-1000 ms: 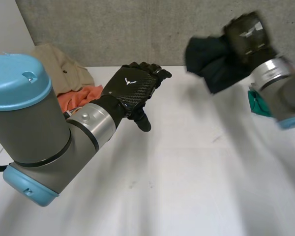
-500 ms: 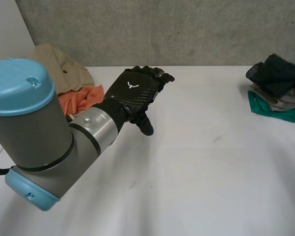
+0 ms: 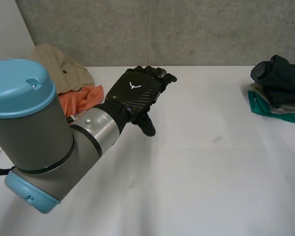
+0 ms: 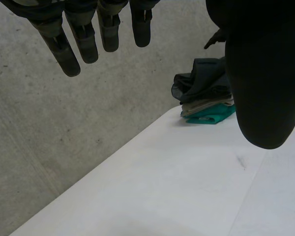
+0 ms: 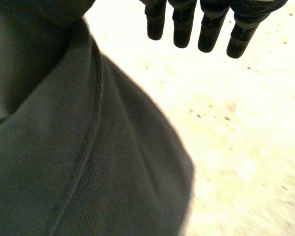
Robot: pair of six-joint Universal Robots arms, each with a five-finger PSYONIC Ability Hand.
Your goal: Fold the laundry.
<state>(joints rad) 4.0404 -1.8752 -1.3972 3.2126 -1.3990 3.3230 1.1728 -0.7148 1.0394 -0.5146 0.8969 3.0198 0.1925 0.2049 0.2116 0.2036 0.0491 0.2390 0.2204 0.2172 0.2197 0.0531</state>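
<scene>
My left hand (image 3: pixel 137 91) hovers over the table's left middle, open and holding nothing; in its wrist view its fingers (image 4: pixel 83 39) are straight and the thumb (image 4: pixel 265 88) stands apart. A folded stack lies at the table's far right: a dark navy garment (image 3: pixel 280 73) on top, pale pieces beneath, a teal one (image 3: pixel 273 110) at the bottom. The same stack (image 4: pixel 206 98) lies beyond the left thumb. In the right wrist view my right hand's fingers (image 5: pixel 211 22) are straight and clear of the dark garment (image 5: pixel 88 162) lying under the palm.
Unfolded laundry sits at the table's back left: a beige garment (image 3: pixel 59 66) with an orange one (image 3: pixel 81 98) in front of it. A grey concrete wall (image 3: pixel 162 29) runs behind the white table (image 3: pixel 196 167).
The right hand carried the dark garment to the right and then left the head view. The garment now lies on top of the stack, and the right hand has opened.
</scene>
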